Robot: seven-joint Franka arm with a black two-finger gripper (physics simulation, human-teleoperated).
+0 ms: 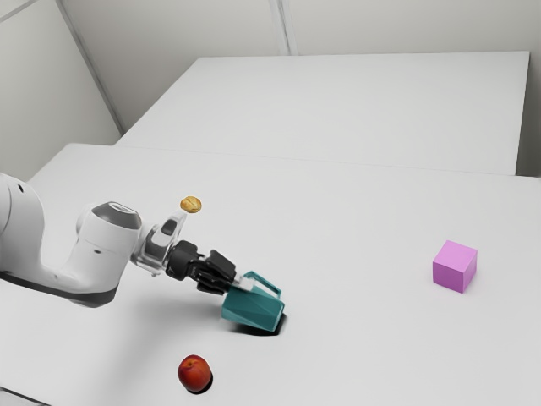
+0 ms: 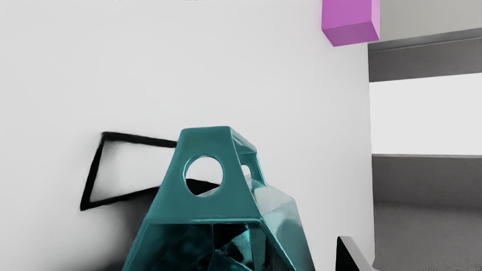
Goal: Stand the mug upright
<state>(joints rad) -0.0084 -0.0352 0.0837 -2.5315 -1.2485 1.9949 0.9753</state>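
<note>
Red, round fruit (image 1: 194, 373): nearest the exterior camera, resting on the white table (image 1: 363, 355). Teal, faceted mug (image 1: 253, 309): at my black gripper (image 1: 237, 282), tipped, handle uppermost, mouth towards me, presumably approached thus for righting. Grip: wide or narrow, I cannot tell.

Lettering, labels, brands, numbers, signs: none we can read in either view.
</note>
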